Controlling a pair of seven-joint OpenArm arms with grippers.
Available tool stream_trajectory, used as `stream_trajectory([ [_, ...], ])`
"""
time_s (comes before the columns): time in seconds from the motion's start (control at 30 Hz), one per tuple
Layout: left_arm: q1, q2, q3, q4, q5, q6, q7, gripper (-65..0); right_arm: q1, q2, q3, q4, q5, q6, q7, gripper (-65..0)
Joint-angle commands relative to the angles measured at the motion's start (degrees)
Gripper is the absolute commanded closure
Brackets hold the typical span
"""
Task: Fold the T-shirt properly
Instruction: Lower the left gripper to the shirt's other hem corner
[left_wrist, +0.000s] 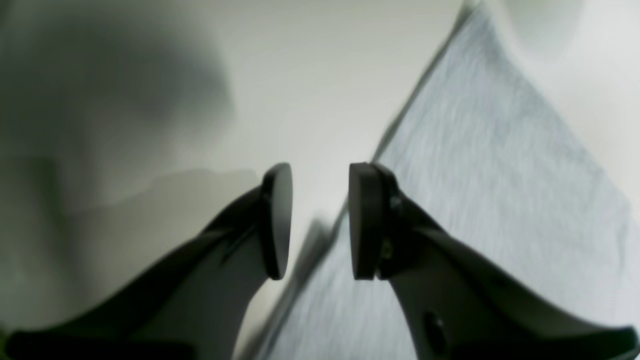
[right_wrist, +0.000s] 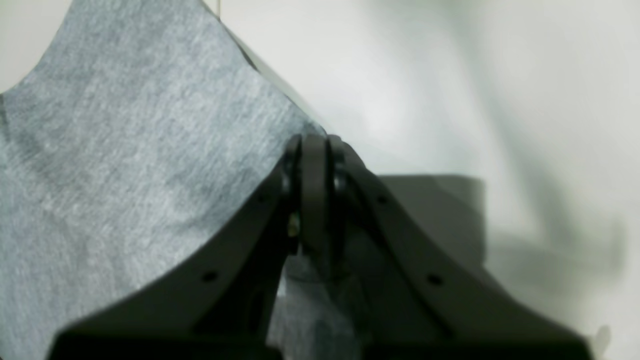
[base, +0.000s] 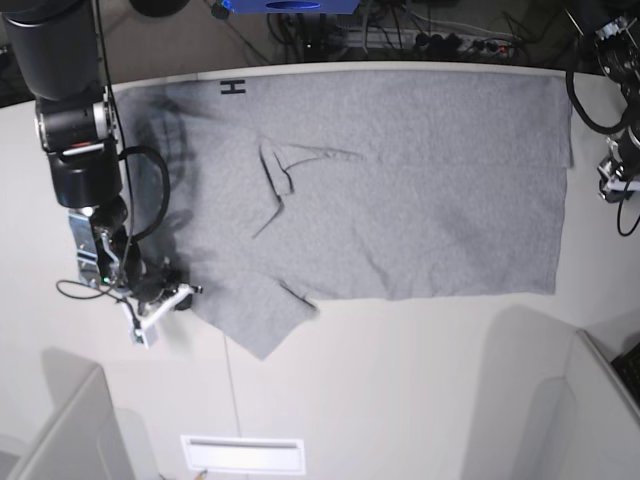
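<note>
The T-shirt (base: 400, 190) is soft heather-grey knit cloth, matt, with a fine flecked weave showing in the wrist views. The table (base: 400, 380) beneath is smooth, off-white and faintly sheened. The left tool (left_wrist: 320, 222) has matt black disc pads on smooth plastic-looking fingers; the right tool (right_wrist: 314, 150) looks the same dull black.

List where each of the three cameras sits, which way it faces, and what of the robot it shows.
Left wrist: on the left arm, looking past the open left gripper at the T-shirt edge.
Right wrist: on the right arm, looking past the right gripper, shut on a T-shirt corner.
Base: overhead, facing down at the table; both arms show.
All three share the T-shirt.
</note>
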Motion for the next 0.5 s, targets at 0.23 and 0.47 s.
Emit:
stream_trajectory([
  [0.23,-20.26,-4.14,8.09,-14.83,9.26,-0.26,-1.14,-49.0,-0.32,-0.20,-0.28,-0.79,-2.37,-0.71,-6.05,0.0],
  [0.47,-35.38,-5.11,21.54,-35.41,13.48,-5.80,-10.20,-48.4,0.12,-0.20,-0.28,-0.79,-2.37,-0.71,-6.14,0.0],
])
